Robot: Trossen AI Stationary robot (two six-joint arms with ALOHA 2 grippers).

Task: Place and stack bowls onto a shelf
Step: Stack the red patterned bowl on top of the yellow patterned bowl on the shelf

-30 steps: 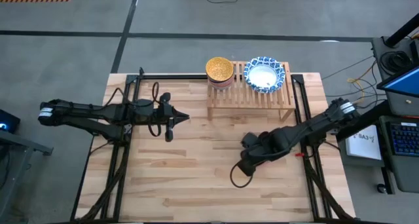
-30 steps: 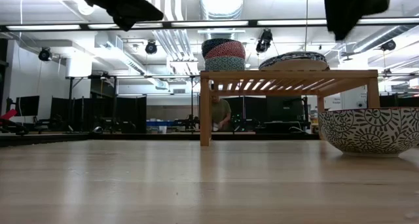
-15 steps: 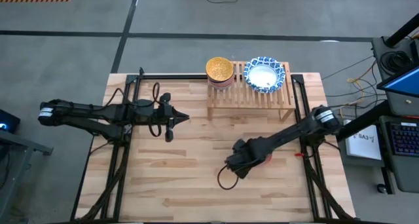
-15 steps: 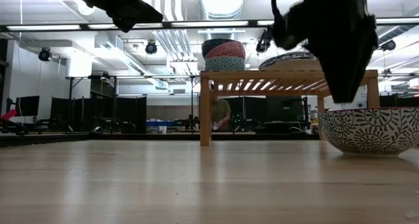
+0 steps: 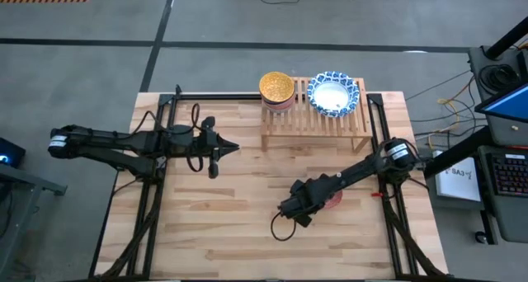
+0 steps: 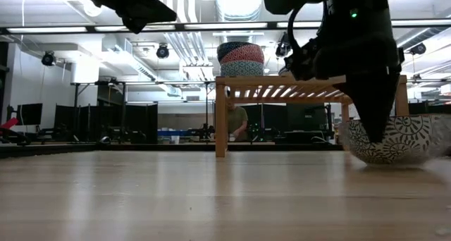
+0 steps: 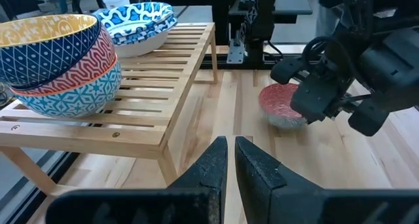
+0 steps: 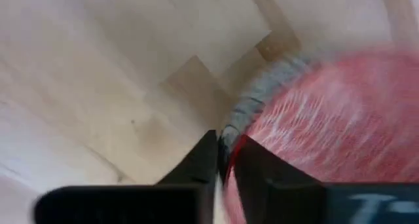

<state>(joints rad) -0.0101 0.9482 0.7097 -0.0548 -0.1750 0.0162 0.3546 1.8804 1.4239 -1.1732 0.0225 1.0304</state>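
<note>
A bowl, red inside and black-and-white patterned outside (image 5: 334,201), stands on its base on the table, right of centre. It also shows in the low view (image 6: 416,139). My right gripper (image 8: 224,145) is down at its rim, fingers close together. The light wooden shelf (image 5: 313,121) stands at the far edge. It carries a stack of small bowls, the top one yellow (image 5: 276,87), and a blue-and-white bowl with a white inside (image 5: 334,94). My left gripper (image 5: 233,148) hangs shut and empty over the table's left half. My right gripper pinches the red bowl's rim (image 8: 245,109) on the side toward the table's left and near edges. One finger is inside (image 8: 262,165) and one outside (image 8: 196,162). The fingers come from above, pointing down. The bowl stands upright on the table.
Bare wooden tabletop (image 5: 231,224) lies to the left and near side of the bowl. Black frame rails (image 5: 384,125) run along both sides of the table. The shelf's middle slats (image 7: 163,67) between the stack and the blue-and-white bowl are bare.
My right gripper has come down almost straight from above the table to the red bowl's rim. The bowl has stayed where it was.
</note>
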